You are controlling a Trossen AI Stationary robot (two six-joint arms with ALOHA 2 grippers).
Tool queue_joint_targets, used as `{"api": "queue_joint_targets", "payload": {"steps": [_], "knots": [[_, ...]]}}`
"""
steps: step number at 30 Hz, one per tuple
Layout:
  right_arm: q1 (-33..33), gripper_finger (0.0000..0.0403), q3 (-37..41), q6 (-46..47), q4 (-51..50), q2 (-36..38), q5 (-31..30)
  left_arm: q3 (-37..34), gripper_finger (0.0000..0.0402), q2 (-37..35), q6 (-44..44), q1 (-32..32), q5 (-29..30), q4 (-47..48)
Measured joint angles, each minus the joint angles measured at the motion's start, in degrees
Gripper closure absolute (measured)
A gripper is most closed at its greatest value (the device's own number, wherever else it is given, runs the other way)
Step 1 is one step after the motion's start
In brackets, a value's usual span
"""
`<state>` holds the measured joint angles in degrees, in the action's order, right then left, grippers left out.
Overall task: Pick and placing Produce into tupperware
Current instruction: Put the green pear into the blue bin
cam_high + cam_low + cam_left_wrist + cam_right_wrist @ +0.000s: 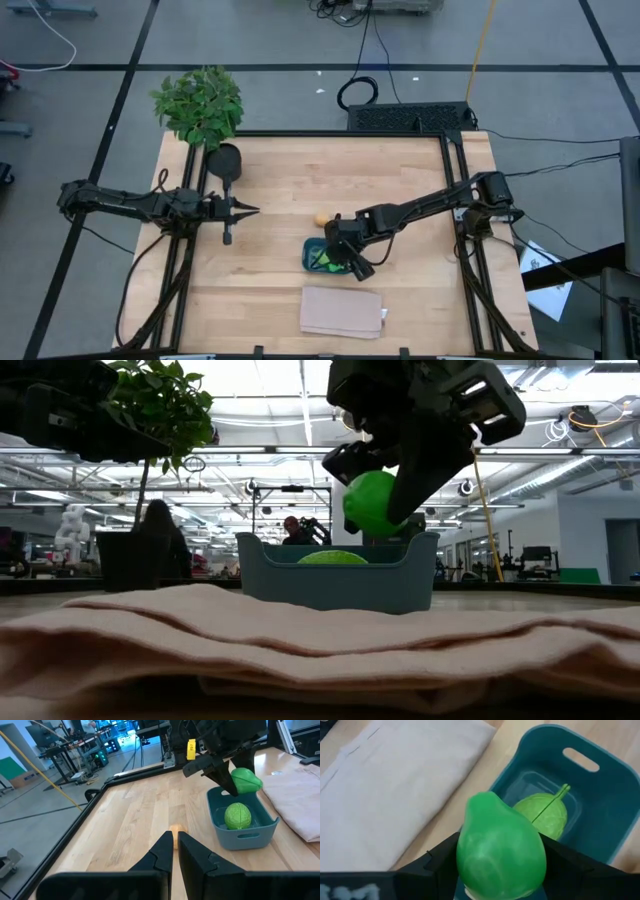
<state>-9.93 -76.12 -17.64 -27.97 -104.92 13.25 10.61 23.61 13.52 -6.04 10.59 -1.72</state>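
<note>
High view: right tool [345, 258] hangs over the teal tupperware [313, 262], orange piece [321, 219] just beside it on the tabletop. Low view: jaws clamped on a green fruit [372, 502] above the rim, another green one [333, 557] inside. Next, I'd say: lower and release. Left wrist view: left tool [174, 851] pinched together, well away. Right wrist view: beige cloth [390, 785] alongside, nothing blocking.

Open-plan robotics lab: workbenches [75, 747], ceiling strip lights [300, 405], seated people [160, 535].
</note>
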Motion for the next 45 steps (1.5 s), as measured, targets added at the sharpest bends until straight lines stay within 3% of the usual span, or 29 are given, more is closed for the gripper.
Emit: {"api": "queue_joint_targets", "payload": {"steps": [12,15,27,45], "knots": [[-1.06,0.0192,0.0,-6.18,0.14,0.0,-0.18,0.0,0.0371,0.01,-0.02,-0.01,0.0,0.27],[-1.81,0.0192,0.0,-7.5,0.11,0.0,-2.68,0.0,0.0371,-0.01,-0.02,-0.01,0.0,0.29],[-1.7,0.0192,0.04,-5.23,-0.14,-5.51,-4.32,0.0,0.0371,-0.02,-0.11,0.0,-0.01,0.28],[-0.75,0.0189,0.0,-1.94,-2.29,-5.66,-4.11,0.0,0.0371,-0.01,-0.15,0.01,-0.02,0.8]]}}
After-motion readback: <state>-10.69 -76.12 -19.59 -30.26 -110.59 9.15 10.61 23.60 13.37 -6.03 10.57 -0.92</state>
